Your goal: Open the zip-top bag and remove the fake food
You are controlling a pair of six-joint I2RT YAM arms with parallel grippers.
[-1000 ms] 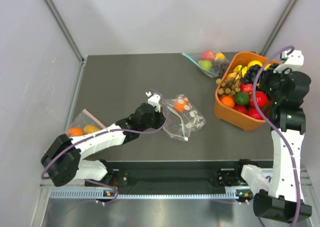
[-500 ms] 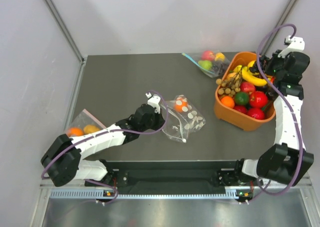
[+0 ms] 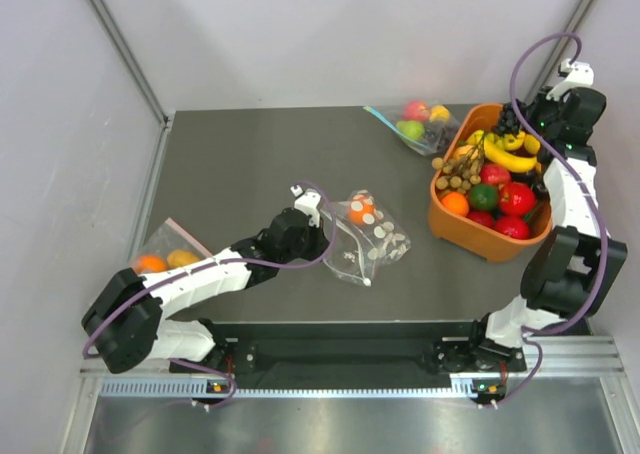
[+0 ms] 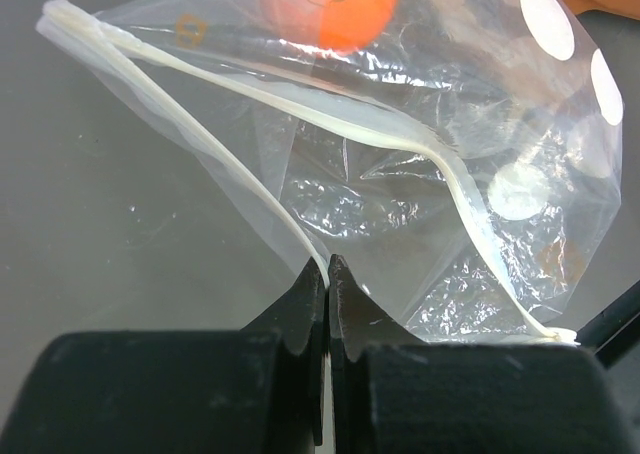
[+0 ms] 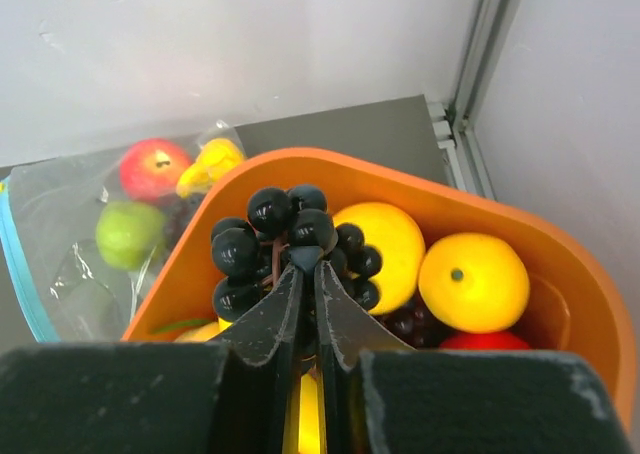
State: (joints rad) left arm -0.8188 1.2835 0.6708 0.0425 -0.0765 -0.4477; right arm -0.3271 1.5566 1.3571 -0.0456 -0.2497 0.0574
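Observation:
The zip-top bag (image 3: 372,238), clear with white polka dots, lies on the dark table with its mouth parted. An orange ball (image 3: 360,212) sits inside it and shows in the left wrist view (image 4: 335,9) too. My left gripper (image 3: 326,236) is shut on the near lip of the bag (image 4: 420,174), the white zip strip pinched at its tips (image 4: 327,266). My right gripper (image 3: 522,124) is over the back of the orange basket (image 3: 440,221), shut on a bunch of black grapes (image 5: 285,239). A yellow banana (image 3: 508,158) and tan berries (image 3: 458,170) lie in the basket.
A clear bag with a blue zip strip (image 3: 415,124) holds fruit left of the basket's back end. A clear bag with a pink edge (image 3: 165,255) lies at the table's left edge. The basket is full of fruit. Grey walls stand close on three sides.
My right arm has moved back and down to the back of the basket, uncovering the banana. My left gripper and the bag have not moved.

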